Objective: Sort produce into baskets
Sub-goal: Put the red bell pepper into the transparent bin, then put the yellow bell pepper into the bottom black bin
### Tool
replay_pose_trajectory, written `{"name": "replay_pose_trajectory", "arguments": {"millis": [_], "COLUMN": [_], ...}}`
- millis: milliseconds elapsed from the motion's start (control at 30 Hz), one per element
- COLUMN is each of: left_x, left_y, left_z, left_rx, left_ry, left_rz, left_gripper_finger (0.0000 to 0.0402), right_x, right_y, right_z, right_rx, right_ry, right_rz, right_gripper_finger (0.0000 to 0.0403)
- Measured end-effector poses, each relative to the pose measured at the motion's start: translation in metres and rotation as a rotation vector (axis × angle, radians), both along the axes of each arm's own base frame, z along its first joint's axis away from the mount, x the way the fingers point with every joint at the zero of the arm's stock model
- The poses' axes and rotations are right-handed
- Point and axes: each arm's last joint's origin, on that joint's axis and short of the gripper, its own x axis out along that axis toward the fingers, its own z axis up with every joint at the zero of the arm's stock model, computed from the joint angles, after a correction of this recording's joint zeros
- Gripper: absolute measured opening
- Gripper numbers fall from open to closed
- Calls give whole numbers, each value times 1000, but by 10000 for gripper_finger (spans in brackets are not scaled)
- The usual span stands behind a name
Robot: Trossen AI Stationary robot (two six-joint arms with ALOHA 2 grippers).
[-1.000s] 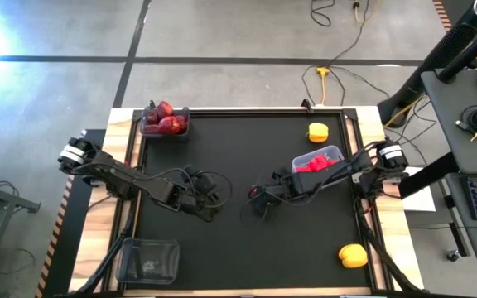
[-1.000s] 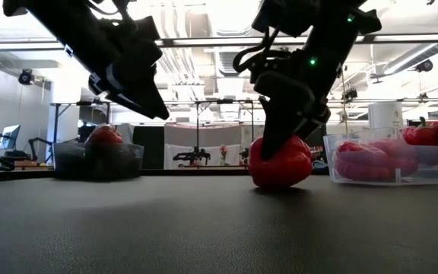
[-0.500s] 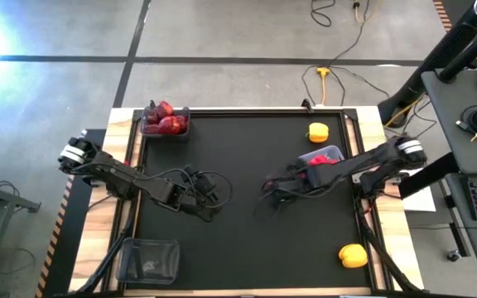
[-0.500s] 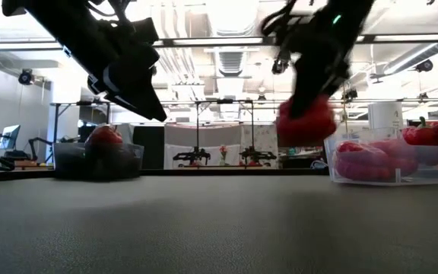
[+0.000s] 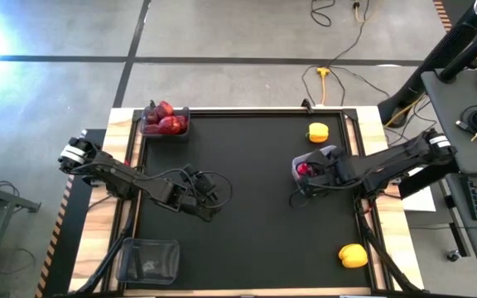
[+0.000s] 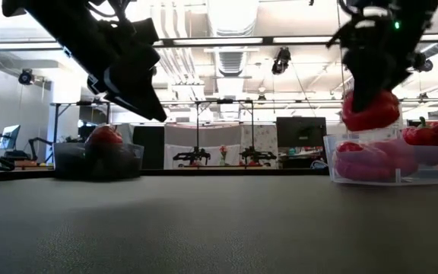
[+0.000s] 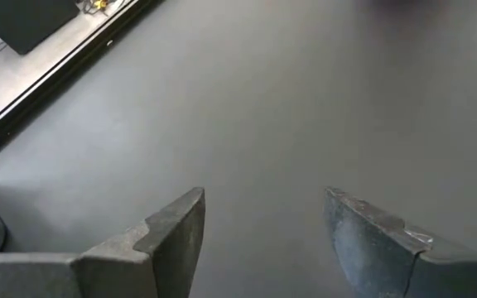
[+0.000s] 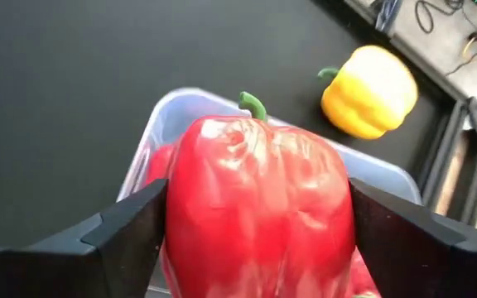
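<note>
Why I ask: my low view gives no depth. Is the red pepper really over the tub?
Observer: Yes. From above, the right end effector sits over the clear tub, shut on the red pepper.
Operator: Any yellow peppers out on the table? I see none.
Observer: Two on the mat: one yellow pepper just beyond that tub, a second yellow pepper by the mat's other right-hand corner.
Operator: And the left arm?
Observer: Its wrist view shows the left end effector open over bare mat.
</note>
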Motion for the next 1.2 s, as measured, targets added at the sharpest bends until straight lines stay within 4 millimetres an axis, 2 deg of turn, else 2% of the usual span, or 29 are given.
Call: {"name": "replay_pose_trajectory", "arguments": {"millis": [133, 267, 633, 800, 900, 1033, 1200], "left_x": [0, 0, 0, 0, 1, 3, 5], "left_y": [0, 0, 0, 0, -1, -2, -3], "left_z": [0, 0, 0, 0, 0, 3, 6], "left_rx": [1, 1, 11, 13, 5, -7, -22], "left_ry": [-4, -4, 7, 12, 14, 0, -15], "left_rz": [0, 0, -12, -19, -25, -28, -34], "left_gripper_finger": [228, 228, 228, 228, 228, 228, 228], "right_x": [-1, 0, 20, 20, 20, 21, 24], "right_y": [1, 1, 10, 17, 15, -3, -49], "right_z": [-16, -19, 48, 53, 51, 47, 40], "right_rx": [46, 66, 68, 89, 55, -1, 86], "right_ry": [18, 51, -63, -77, -119, -118, 6], "right_rz": [0, 10, 164, 199, 120, 25, -26], "right_gripper_finger": [368, 380, 382, 382, 382, 381, 381]}}
